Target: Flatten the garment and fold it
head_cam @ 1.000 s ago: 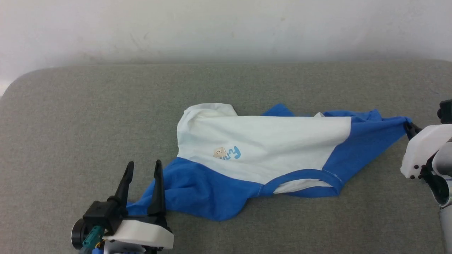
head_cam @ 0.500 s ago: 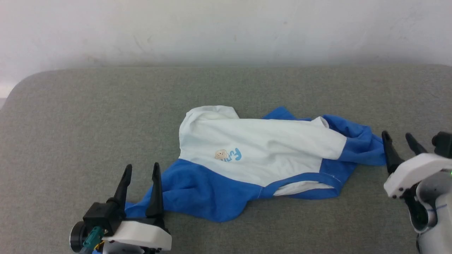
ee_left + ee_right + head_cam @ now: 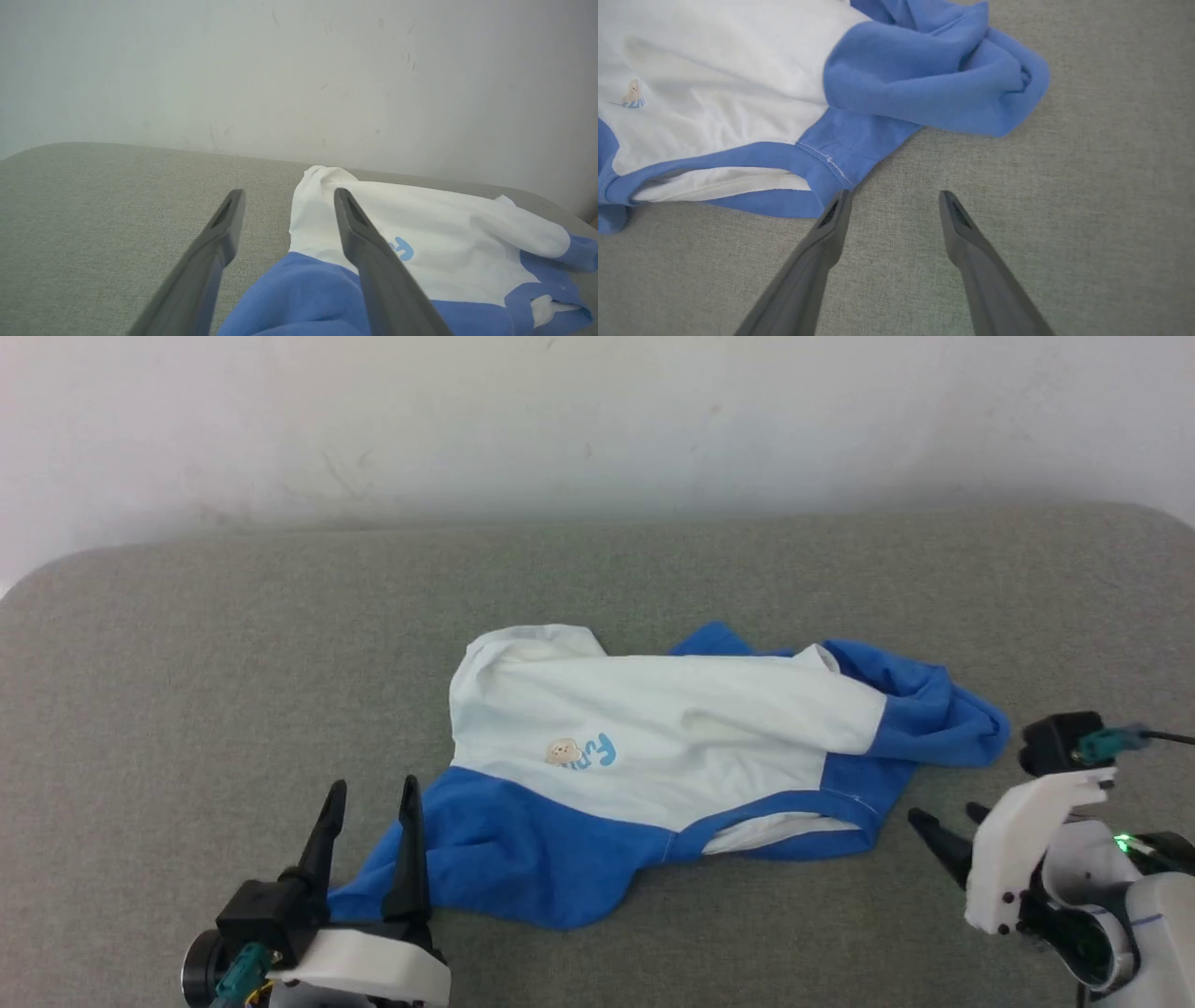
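We see garment [image 3: 672, 728] lying crumpled, unfolded, mid grey cushion [image 3: 187, 644]; white body up, 1 blue sleeve bunched at right end. Our left gripper [image 3: 372, 789]: 2 fingers apart, empty, other sleeve's end beneath. Our right gripper [image 3: 945, 817]: fingers apart, empty, just beside blue neck band; contact unclear.

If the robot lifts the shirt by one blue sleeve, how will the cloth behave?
The garment will probably hang limp: it lies in soft wrinkles, and one blue sleeve sits bunched in a heap. It looks thin, so it is likely light. Pushed on the grey woven cushion, it may crumple rather than slide.
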Robot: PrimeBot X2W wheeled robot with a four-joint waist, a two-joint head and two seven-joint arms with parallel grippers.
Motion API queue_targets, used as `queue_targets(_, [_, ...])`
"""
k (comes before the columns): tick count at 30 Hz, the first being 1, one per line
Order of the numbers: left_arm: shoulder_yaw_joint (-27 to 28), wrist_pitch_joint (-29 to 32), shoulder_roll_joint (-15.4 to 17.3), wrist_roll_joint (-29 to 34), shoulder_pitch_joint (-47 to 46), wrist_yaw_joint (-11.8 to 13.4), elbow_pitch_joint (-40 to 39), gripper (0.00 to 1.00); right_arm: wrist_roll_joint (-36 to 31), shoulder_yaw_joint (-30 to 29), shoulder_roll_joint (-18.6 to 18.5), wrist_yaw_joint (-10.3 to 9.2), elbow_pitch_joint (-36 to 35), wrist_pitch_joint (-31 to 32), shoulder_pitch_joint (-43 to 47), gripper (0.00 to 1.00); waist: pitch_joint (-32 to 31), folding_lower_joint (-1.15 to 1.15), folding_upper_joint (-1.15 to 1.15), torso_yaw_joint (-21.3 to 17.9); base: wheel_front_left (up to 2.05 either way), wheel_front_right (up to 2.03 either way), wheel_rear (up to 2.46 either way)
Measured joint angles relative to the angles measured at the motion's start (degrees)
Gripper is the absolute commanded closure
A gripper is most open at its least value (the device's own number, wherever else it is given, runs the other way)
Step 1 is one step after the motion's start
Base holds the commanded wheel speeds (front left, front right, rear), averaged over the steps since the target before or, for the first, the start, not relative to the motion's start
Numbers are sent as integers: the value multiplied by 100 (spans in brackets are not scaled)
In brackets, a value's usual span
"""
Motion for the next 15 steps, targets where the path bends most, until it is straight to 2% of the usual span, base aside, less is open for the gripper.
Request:
queue_targets(4, [-47,0,-15,0,-66,-37,14,0,36,170,18,0,297,244,-322,0,120,1,0,94,0,0,0])
queue_targets(15, [-148,0,-63,0,-319,-101,49,0,-214,111,-41,0,1897,-124,-1564,0,537,2,0,415,0,0,0])
